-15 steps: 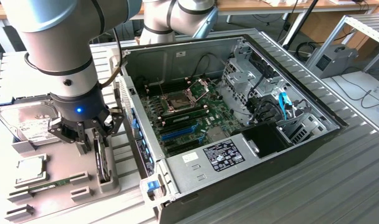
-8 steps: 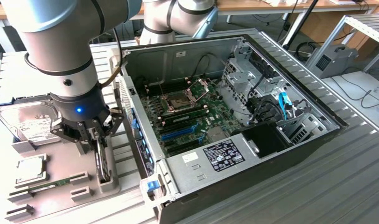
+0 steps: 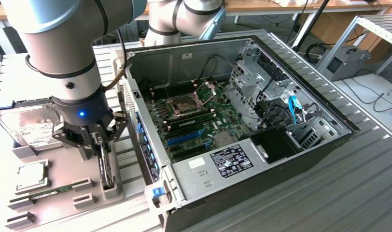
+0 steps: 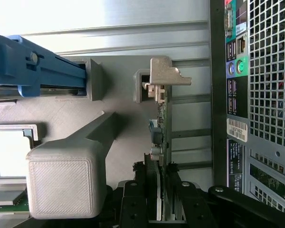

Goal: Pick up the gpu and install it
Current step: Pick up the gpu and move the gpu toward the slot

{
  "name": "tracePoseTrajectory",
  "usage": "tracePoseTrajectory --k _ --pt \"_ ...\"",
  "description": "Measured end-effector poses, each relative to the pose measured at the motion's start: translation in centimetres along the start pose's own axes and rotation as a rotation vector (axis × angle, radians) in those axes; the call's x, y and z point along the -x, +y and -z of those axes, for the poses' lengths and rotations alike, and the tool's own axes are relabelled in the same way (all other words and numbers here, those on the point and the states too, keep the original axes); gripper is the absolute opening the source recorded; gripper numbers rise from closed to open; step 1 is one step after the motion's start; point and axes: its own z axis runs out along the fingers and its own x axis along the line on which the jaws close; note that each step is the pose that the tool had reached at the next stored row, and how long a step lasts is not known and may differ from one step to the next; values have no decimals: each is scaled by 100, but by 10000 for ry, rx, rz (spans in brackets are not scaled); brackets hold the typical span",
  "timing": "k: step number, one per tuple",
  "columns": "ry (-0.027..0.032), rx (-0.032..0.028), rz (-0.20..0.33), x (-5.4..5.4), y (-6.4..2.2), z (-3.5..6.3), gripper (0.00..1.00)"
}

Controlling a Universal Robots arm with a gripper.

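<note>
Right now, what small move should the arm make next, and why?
Probably a straight lift. The fingers look closed on both faces of the gpu, which stands on edge in its grey holder beside the case, so up is the way out.

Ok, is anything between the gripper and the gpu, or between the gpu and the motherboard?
Nothing visible separates the gripper from the gpu, which stands on edge in a gray holder. The rear wall of the case rises between it and the motherboard; the case is open above.
</note>
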Motion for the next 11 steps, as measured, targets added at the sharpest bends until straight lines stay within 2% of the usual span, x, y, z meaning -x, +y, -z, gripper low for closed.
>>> tracePoseTrajectory --k 11 --pt "-1 1 0 1 -1 10 29"
